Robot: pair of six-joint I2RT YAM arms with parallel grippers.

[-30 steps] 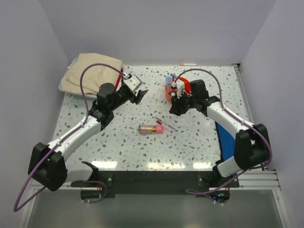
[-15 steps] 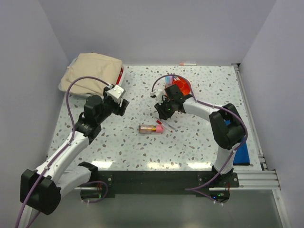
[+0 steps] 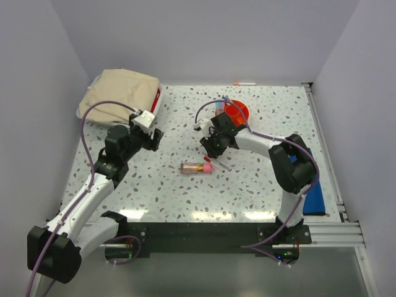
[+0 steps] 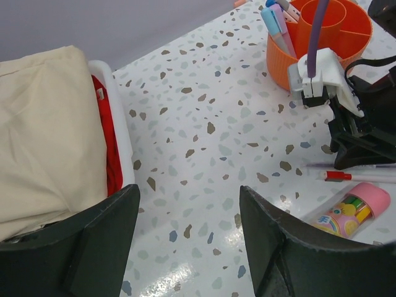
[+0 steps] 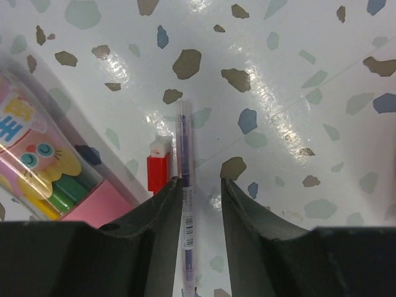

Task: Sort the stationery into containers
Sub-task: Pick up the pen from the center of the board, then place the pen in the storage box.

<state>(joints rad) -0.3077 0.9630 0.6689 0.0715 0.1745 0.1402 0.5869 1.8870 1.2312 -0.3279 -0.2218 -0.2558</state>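
Observation:
The orange tub stands at the back centre and holds pink and blue markers. A clear tube with a pink cap lies mid-table. Two thin pens lie beside it. My right gripper is low over them. In the right wrist view its jaws stand narrowly open astride a purple pen. The pen lies against the left finger, with a gap to the right finger. A red-capped pen lies just left of it. My left gripper is open and empty above bare table.
A beige cloth bundle lies on a white tray with a red item at the back left. Another pen lies at the far edge. A blue mat sits by the right arm's base.
My right gripper has moved from the orange tub down and left onto the pens. My left arm has drawn back toward the near left.

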